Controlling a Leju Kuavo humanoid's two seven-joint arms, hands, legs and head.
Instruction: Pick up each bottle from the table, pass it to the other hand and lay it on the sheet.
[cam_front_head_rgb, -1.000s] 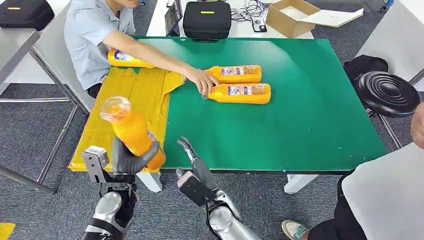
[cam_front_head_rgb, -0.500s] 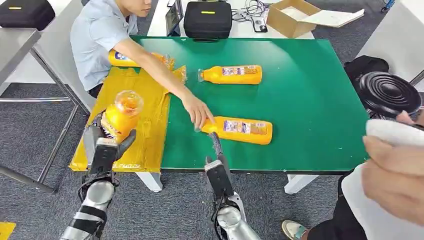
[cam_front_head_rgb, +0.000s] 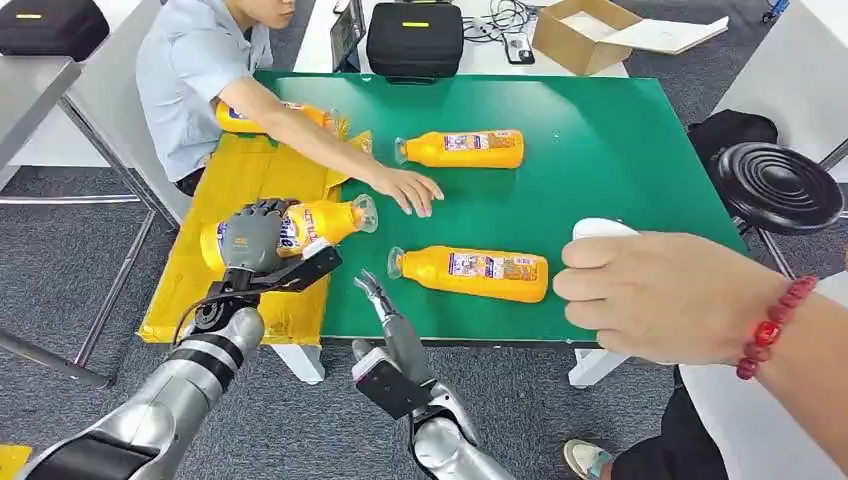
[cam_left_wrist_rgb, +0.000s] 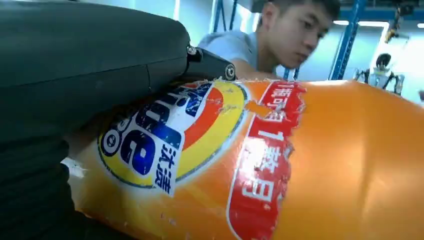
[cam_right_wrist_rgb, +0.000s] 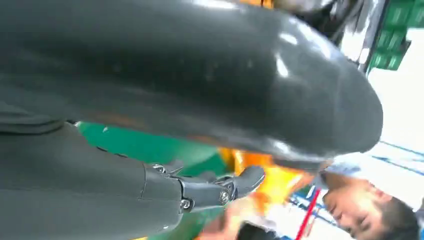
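While the robot's left hand (cam_front_head_rgb: 258, 238) wraps its fingers around the labelled middle of a large orange plastic detergent bottle with a clear cap (cam_front_head_rgb: 290, 230), the bottle lies nearly level over the right edge of the crinkled yellow plastic sheet (cam_front_head_rgb: 220, 290), which covers the left end of the green table (cam_front_head_rgb: 620, 190); whether it already rests on the sheet cannot be told. The left wrist view shows the glossy printed label (cam_left_wrist_rgb: 170, 140) close up, with dark fingers pressed across it. The right hand (cam_front_head_rgb: 378, 300) hovers at the table's near edge with its fingers apart and nothing in them, just beside the cap of a second orange bottle (cam_front_head_rgb: 470, 272) lying on its side near that edge. A third orange bottle (cam_front_head_rgb: 462, 149) lies farther back toward the middle of the table, and a fourth (cam_front_head_rgb: 262, 117) sits at the sheet's far edge. A seated person's hand (cam_front_head_rgb: 408, 189) rests flat on the table between the second and third bottles, and another person's hand with a red bead bracelet (cam_front_head_rgb: 660, 295) fills the near right. Full of liquid, these bottles probably feel heavy, stiff-walled and slick, apt to roll; a grip around the body's middle, over the label, seems safest, not the narrow capped neck.
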